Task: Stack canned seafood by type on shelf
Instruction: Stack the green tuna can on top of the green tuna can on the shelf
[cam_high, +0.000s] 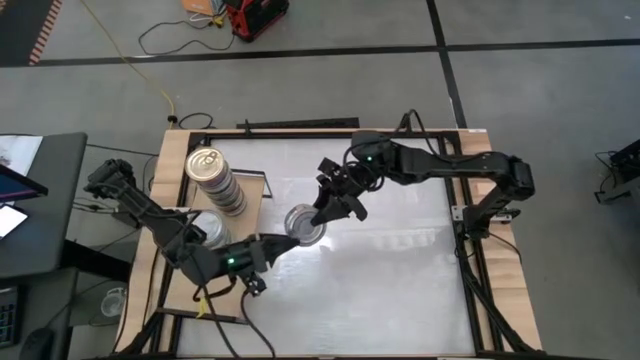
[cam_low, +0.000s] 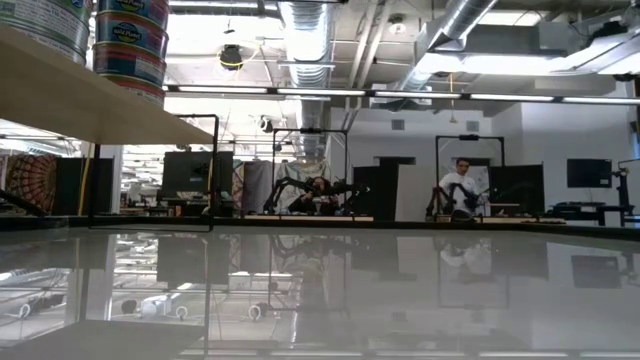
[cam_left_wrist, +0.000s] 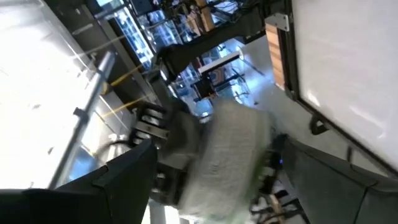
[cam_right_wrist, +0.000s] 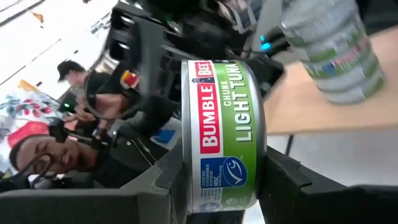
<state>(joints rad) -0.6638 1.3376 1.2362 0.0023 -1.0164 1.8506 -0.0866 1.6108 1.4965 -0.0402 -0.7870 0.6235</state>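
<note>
Right claw (cam_right_wrist: 214, 186) grips a Bumble Bee tuna tin (cam_right_wrist: 224, 134) mid-counter; left claw (cam_high: 268, 248), spread open at its nine o'clock, seemingly just beside it.

One shelf (cam_high: 255, 190); two stacks of tins (cam_high: 218, 182); one lone tin (cam_high: 305, 224); two tools (cam_high: 335, 200).

- The shelf (cam_high: 255, 190) is a light wooden board with a thin black frame, at the table's left side.
- A tall stack of tins (cam_high: 215, 180) stands upright on the shelf, with a gold pull-tab lid on top; the low view shows blue labels on their sides.
- A second, shorter stack (cam_high: 210, 230) with a silver-grey top stands near it, partly hidden.
- One tin (cam_right_wrist: 227, 134), labelled chunk light tuna in red, white and green, is held by its flat faces just right of the shelf.
</note>
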